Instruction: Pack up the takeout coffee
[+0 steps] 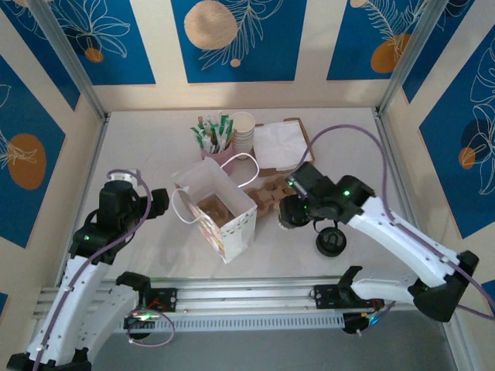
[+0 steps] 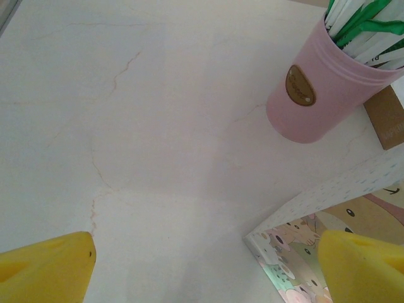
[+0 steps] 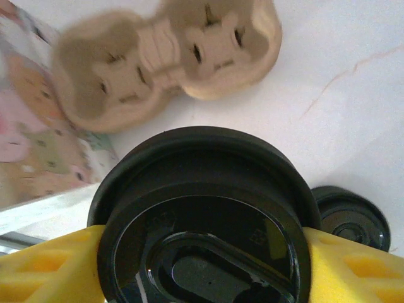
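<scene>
The takeout coffee [image 1: 293, 214] sits under my right gripper [image 1: 296, 207], just right of the paper bag [image 1: 220, 210]. In the right wrist view its black lid [image 3: 202, 208] lies between the yellow fingers [image 3: 44, 268], which press against both sides of it; the pale cup below is hidden. My right gripper [image 3: 202, 265] is closing on it. My left gripper [image 1: 158, 202] stands open at the bag's left side, its yellow fingertips [image 2: 47, 268] wide apart over bare table, with the bag's corner [image 2: 297, 252] near the right one.
A brown cup carrier [image 1: 267, 193] lies between bag and coffee, and again just beyond the lid [image 3: 164, 60]. A loose black lid [image 1: 330, 243] rests to the right. A pink cup of sachets [image 1: 216, 147], stacked white cups [image 1: 244, 131] and napkins [image 1: 282, 145] stand behind.
</scene>
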### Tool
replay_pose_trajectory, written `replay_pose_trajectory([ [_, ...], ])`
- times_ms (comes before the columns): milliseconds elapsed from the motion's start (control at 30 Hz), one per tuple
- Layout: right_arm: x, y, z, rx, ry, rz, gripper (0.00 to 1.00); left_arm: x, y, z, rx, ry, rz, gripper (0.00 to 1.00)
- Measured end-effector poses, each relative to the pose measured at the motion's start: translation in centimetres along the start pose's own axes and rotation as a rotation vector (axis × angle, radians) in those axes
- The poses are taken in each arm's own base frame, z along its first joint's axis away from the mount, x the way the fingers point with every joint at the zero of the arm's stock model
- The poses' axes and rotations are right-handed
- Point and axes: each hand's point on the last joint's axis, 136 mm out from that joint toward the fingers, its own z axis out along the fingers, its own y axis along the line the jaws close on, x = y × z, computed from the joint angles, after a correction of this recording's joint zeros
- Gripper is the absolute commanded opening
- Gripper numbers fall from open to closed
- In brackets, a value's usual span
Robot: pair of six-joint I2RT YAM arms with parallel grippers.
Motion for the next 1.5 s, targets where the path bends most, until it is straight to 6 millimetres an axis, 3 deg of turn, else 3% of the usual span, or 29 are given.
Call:
replay_pose_trajectory([
  [333, -5.9, 1.0, -13.0, -0.167, -0.291, -0.065, 0.64, -0.3, 0.7, -0.3, -0.028, -0.021, -0.008, 0.91],
  [467, -7.8, 3.2, -16.8, -0.250, -0.366, -0.149, 0.64, 0.0, 0.8, 0.1, -0.041, -0.003, -0.006, 0.91],
  [567, -8.6, 6.1, -18.0, -0.304, -0.384, -0.247, 0.65, 0.1, 0.9, 0.3, -0.047, 0.008, -0.005, 0.91],
  [700, -9.2, 10.9, -17.5, -0.350, -0.363, -0.377, 0.66, 0.2, 1.0, 0.5, -0.051, 0.015, -0.005, 0.91],
  [867, -9.2, 17.1, -13.8, -0.355, -0.285, -0.524, 0.66, 0.1, 1.1, 0.5, -0.056, 0.014, -0.009, 0.92],
  [967, -9.0, 19.1, -11.4, -0.334, -0.238, -0.578, 0.65, 0.2, 1.2, 0.6, -0.060, 0.017, -0.011, 0.92],
  [1133, -8.5, 20.2, -8.4, -0.289, -0.153, -0.625, 0.65, 0.2, 1.2, 0.7, -0.061, 0.023, -0.012, 0.92],
  [1500, -5.9, 20.2, -2.8, -0.182, 0.064, -0.676, 0.64, 0.3, 1.2, 0.8, -0.053, 0.028, -0.017, 0.92],
])
